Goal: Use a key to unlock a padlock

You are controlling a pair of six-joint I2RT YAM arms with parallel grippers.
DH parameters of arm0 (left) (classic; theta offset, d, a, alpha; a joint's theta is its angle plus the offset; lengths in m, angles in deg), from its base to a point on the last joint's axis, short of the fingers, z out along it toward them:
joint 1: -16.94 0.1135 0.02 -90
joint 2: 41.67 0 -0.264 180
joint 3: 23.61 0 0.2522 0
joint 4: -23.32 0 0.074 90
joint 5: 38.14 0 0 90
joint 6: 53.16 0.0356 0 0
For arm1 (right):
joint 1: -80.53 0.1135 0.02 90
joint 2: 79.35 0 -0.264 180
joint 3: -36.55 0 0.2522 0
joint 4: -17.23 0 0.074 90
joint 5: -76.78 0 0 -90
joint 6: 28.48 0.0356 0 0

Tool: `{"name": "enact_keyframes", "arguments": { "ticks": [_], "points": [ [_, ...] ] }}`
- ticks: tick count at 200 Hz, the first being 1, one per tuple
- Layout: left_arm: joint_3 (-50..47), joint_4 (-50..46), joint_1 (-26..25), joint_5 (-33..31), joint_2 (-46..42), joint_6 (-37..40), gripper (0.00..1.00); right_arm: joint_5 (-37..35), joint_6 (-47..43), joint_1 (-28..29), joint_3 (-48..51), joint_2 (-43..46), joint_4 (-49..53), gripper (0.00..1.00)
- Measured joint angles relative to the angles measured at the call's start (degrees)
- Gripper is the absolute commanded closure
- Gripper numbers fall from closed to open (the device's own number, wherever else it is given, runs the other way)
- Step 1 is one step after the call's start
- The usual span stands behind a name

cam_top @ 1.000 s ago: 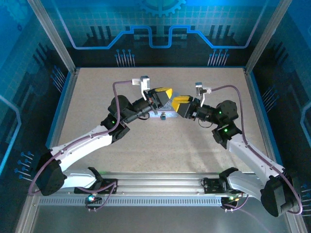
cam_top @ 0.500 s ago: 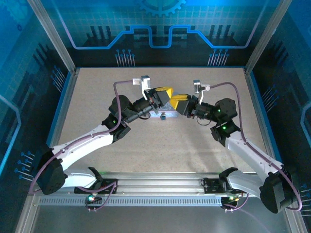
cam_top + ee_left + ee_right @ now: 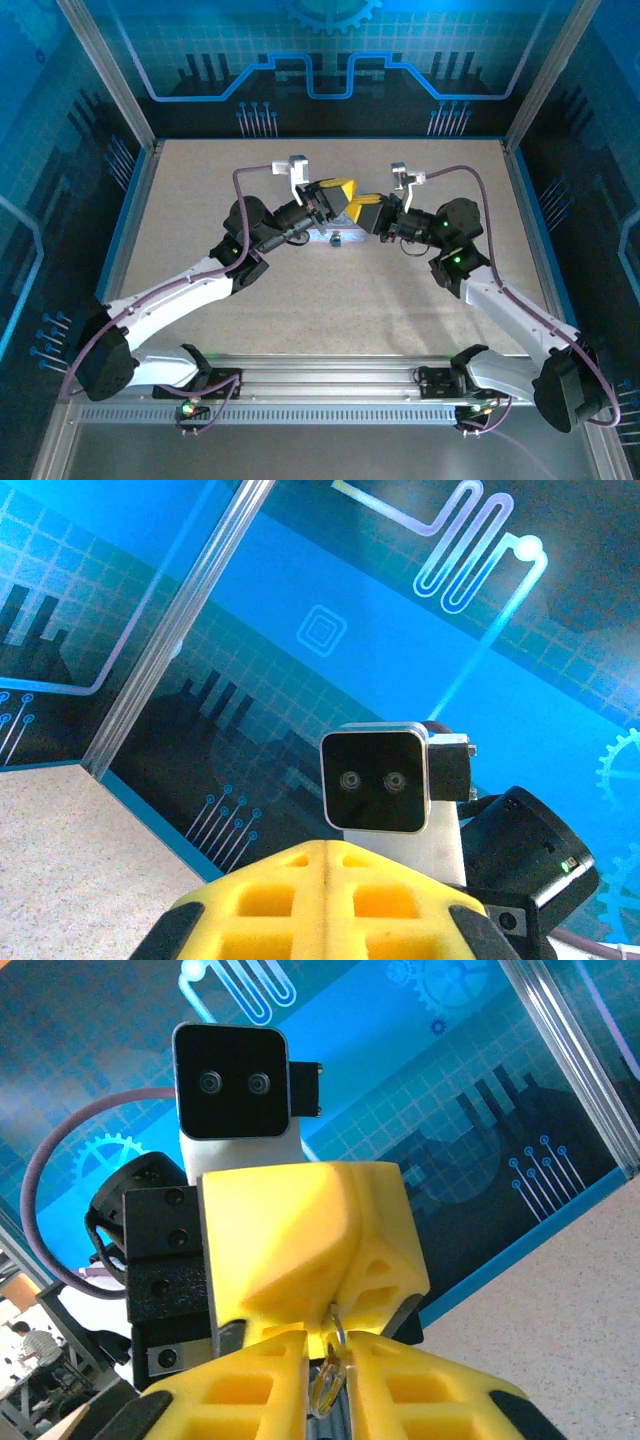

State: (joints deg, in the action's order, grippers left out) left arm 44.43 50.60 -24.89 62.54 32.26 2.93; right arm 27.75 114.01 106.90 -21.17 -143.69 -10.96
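Yellow-padded, the left gripper (image 3: 343, 192) and right gripper (image 3: 367, 211) meet tip to tip above the middle of the tabletop (image 3: 300, 300) in the top view. Just below them a small dark thing, likely the padlock (image 3: 336, 239), sits at the edge of a pale tin (image 3: 318, 236), apart from both grippers. Whether it is open cannot be told at this size.

From the left wrist, that gripper is pressed together along a thin seam, facing the right arm's camera (image 3: 375, 780). Whether anything is pinched there cannot be told.

From the right wrist, the right gripper is closing around a thin grey metal loop, taken to be the key (image 3: 327, 1375), whose upper end reaches the left gripper's tip.

The key seems to be in hand and perhaps being regripped between the two. Bringing it to the padlock, inserting it and turning it all appear left to do.
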Motion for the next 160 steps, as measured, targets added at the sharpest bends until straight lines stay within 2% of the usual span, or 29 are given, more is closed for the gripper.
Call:
{"name": "enact_keyframes", "arguments": {
  "ticks": [48, 69, 97, 120, 160],
  "points": [
    [0.0, 0.0, 0.0, -0.9, -0.2, 0.6, 1.0, -0.5, -0.5, 0.1, -0.6, -0.3, 1.1, 1.0],
    [0.0, -0.5, 0.0, -1.1, -0.3, 1.4, 0.84, -0.9, -1.5, 0.2, -0.7, -0.2, 2.3, 1.0],
    [0.0, -2.7, 0.0, -2.0, -1.9, 3.4, 0.55, -1.5, -4.7, 0.2, -0.7, 0.8, 7.0, 1.0],
    [0.0, -5.6, 0.2, -3.1, -4.7, 4.3, 0.46, -1.6, -10.1, 0.2, -1.6, 2.3, 14.5, 1.0],
    [0.0, -13.5, 3.3, -4.0, -10.2, 4.4, 0.37, -2.5, -21.3, 0.2, -3.7, 5.9, 28.7, 1.0]
  ]
}}
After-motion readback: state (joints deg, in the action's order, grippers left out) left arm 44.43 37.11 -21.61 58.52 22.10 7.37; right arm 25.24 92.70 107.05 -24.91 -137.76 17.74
